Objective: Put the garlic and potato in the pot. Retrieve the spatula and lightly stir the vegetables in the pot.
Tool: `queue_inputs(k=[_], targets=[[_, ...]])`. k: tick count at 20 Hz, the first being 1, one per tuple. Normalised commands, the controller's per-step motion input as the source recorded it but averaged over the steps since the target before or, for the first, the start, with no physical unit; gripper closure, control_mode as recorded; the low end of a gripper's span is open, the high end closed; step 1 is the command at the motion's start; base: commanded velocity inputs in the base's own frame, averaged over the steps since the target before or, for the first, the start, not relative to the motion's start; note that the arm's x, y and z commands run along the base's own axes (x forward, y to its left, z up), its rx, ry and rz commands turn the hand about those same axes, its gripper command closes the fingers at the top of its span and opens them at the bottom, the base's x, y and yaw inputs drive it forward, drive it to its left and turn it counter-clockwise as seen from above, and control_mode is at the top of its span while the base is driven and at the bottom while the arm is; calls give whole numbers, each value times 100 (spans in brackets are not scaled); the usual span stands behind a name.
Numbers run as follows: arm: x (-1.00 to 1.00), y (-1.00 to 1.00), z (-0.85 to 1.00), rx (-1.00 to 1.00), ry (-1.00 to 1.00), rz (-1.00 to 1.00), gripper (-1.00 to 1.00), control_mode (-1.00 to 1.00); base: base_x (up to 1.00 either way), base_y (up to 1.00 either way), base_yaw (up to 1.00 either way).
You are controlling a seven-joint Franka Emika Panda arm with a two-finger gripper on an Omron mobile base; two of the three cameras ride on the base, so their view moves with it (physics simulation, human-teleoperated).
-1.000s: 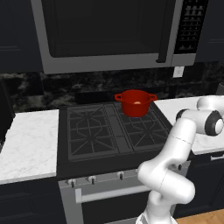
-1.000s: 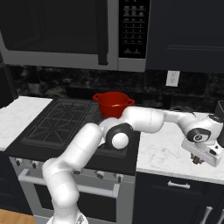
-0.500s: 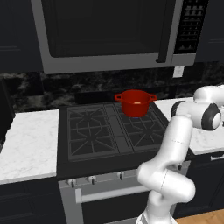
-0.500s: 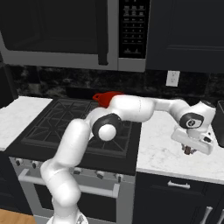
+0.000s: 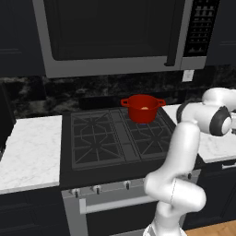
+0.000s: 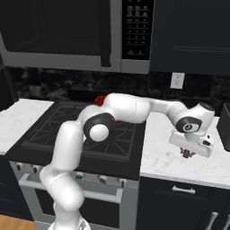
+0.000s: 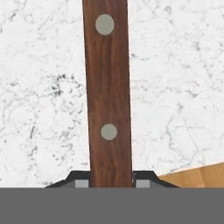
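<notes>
The bright-red pot (image 5: 143,109) stands on the stove's back right burner, with something pale inside it. In the right base view my arm covers most of the pot (image 6: 99,99). My gripper (image 6: 186,153) hangs just above the white marble counter (image 6: 166,157) to the right of the stove, pointing down. In the hand view, the spatula's brown wooden handle (image 7: 107,87), with two metal rivets, runs straight up from between my fingertips. The gripper (image 7: 111,183) is shut on it. The spatula's blade is out of view. Garlic and potato cannot be told apart.
The black gas stove (image 5: 115,138) sits between two marble counters, under a microwave (image 5: 115,37). A dark appliance (image 6: 224,126) stands at the right counter's far end. The counter's front edge, with wooden floor (image 7: 197,177) beyond it, lies close to my hand.
My hand has travelled left along the right counter toward the stove, carrying the brown handle with it. The pot has not moved.
</notes>
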Motion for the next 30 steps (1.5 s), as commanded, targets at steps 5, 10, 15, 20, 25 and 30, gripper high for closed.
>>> queue_inputs(k=[5,10,15,20,25,30], targets=[[-4,74,60,-4,-21,21,100,-100,0,0,0],[0,80,52,-10,-21,37,100,-100,0,0,0],[-9,66,30,-12,-29,32,100,-100,0,0,0],[-2,54,-1,-17,-3,17,100,-100,0,0,0],[-3,28,10,-10,-2,3,100,-100,0,0,0],[0,51,39,-18,0,3,100,-100,0,0,0]])
